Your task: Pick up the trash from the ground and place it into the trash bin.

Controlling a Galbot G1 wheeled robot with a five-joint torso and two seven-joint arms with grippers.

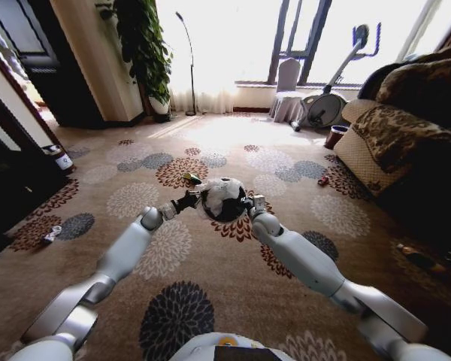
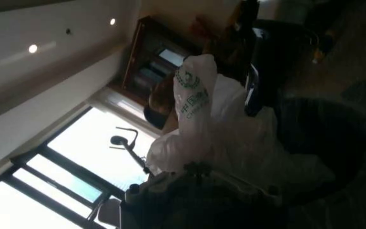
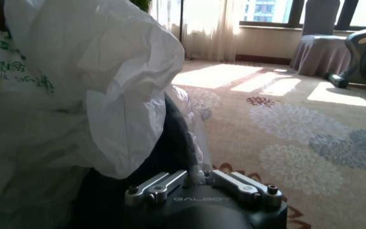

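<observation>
The trash bin (image 1: 224, 200), dark and round with a clear plastic liner, hangs between my two arms above the carpet. My left gripper (image 1: 188, 201) holds a white plastic bag at its mouth and my right gripper (image 1: 250, 203) grips its right side, shut on the rim. In the left wrist view the bin's dark hollow (image 2: 326, 143) and the crumpled white bag are close up. The right wrist view has the white bag bulging over the dark wall (image 3: 167, 143). On the carpet beyond lie a green wrapper (image 1: 192, 178) and a red scrap (image 1: 323, 180).
A sofa (image 1: 395, 128) lines the right side, with a shiny brown pot (image 1: 335, 136) at its far end. An exercise bike (image 1: 327, 105) and covered chair (image 1: 287, 94) stand by the window. Dark furniture (image 1: 15, 165) runs along the left, with a small white piece (image 1: 51, 235) beside it.
</observation>
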